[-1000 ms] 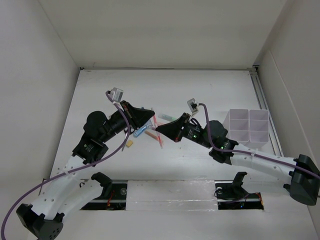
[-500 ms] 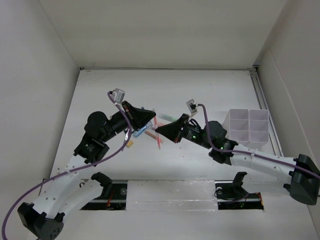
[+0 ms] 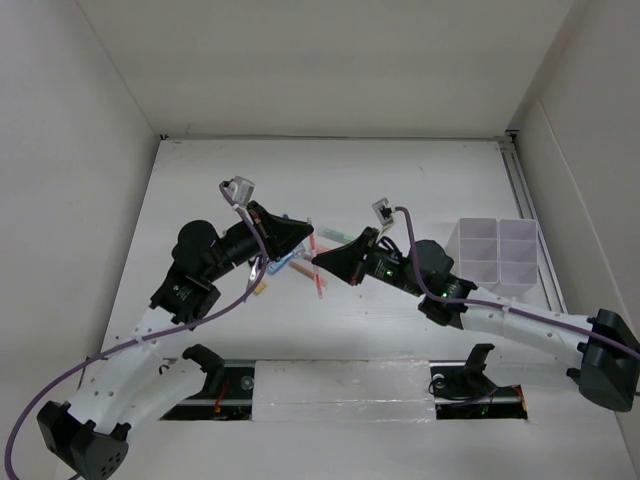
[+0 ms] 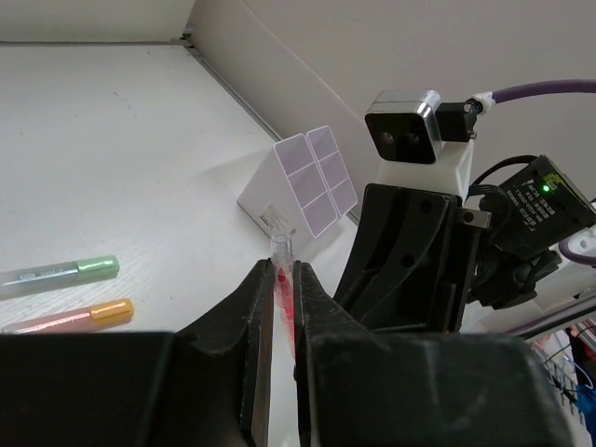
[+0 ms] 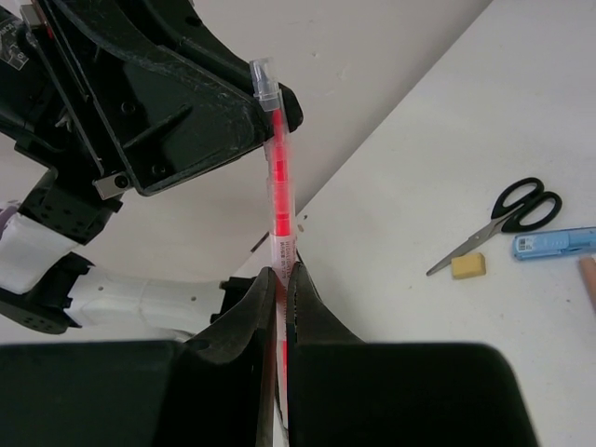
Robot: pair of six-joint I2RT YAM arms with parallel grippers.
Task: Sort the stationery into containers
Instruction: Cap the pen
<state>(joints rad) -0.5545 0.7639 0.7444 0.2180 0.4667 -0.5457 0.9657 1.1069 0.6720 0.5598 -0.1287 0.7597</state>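
A thin orange-red pen is held off the table between both arms. My right gripper is shut on its middle. My left gripper is shut on its upper end, and the clear cap sticks out past the fingertips. In the top view the two grippers meet tip to tip above the table's middle, with the pen's lower end below them. Black-handled scissors, a yellow eraser and the blue glue bottle lie on the table. The divided organiser stands at the right.
A green marker and an orange marker lie side by side on the table. The organiser's compartments look empty. White walls close the table on three sides, and a rail runs along the right edge.
My left gripper has shifted slightly to the right towards the right gripper. The right gripper and the pen have hardly moved.
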